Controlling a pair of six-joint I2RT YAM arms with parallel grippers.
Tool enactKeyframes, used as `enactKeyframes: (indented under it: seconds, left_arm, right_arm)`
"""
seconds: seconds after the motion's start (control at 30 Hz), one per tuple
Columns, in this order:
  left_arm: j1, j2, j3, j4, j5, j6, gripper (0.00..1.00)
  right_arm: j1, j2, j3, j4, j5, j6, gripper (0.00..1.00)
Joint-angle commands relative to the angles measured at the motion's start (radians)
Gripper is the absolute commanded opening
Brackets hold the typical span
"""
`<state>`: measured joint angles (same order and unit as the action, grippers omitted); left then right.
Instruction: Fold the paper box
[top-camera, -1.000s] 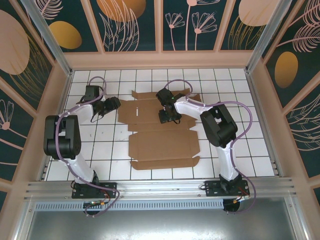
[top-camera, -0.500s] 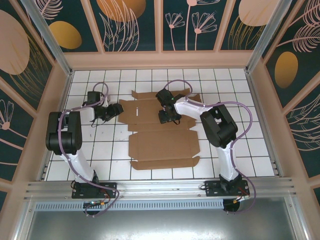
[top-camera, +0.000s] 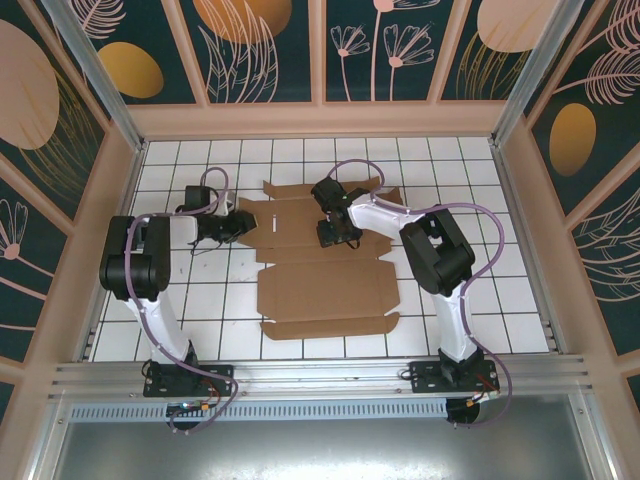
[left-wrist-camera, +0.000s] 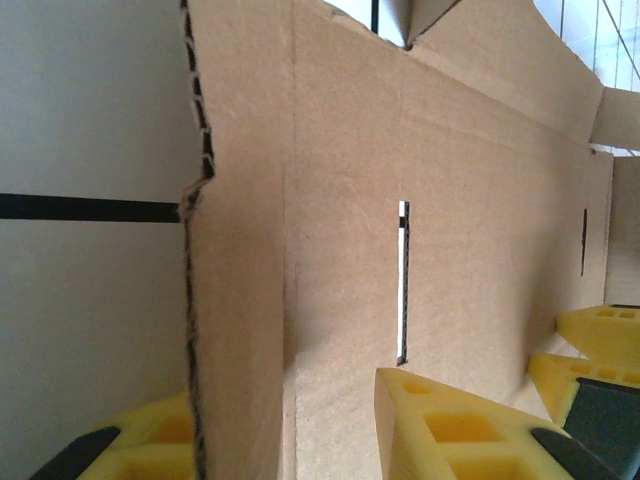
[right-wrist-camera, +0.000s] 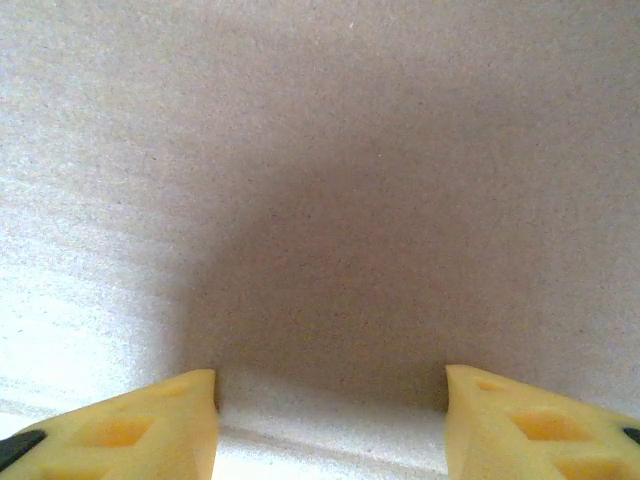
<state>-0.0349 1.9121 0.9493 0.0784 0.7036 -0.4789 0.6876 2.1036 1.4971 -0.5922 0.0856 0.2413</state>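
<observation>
The flat paper box (top-camera: 325, 285) lay on the white-tiled desk (top-camera: 480, 290), with both arms at its far half.
We saw the left fingers (left-wrist-camera: 450, 430) straddling the sheet's left edge, but could not tell whether they pinched it. The right fingers (right-wrist-camera: 130, 425) stood apart, close against bare cardboard, holding nothing.
</observation>
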Motion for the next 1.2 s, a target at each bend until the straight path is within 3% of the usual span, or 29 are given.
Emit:
enactKeyframes:
  seconds: [0.0,0.1,0.2,0.5,0.7,0.93,1.17]
  left_arm:
    - [-0.051,0.048,-0.007,-0.025,0.084,-0.005,0.34]
    - [-0.069,0.05,-0.005,-0.005,0.098,-0.017,0.33]
    - [-0.076,0.044,0.003,-0.009,0.092,-0.021,0.23]
    - [-0.097,-0.063,0.075,-0.149,-0.099,0.017,0.04]
    - [-0.138,-0.102,0.099,-0.208,-0.178,-0.003,0.02]
    - [-0.226,-0.104,0.226,-0.411,-0.43,-0.038,0.0]
    - [-0.406,-0.016,0.442,-0.613,-0.698,-0.1,0.0]
  right_arm:
    - [0.03,0.141,-0.073,-0.058,-0.096,0.0,0.56]
    - [0.03,0.141,-0.077,-0.054,-0.099,0.0,0.56]
    - [0.03,0.141,-0.081,-0.053,-0.096,-0.002,0.56]
    - [0.03,0.133,-0.091,-0.043,-0.076,0.013,0.54]
    - [0.03,0.119,-0.101,-0.036,-0.075,0.023,0.54]
    - [0.032,0.105,-0.108,-0.033,-0.055,0.058,0.55]
    - [0.035,0.082,-0.146,0.005,-0.066,0.079,0.57]
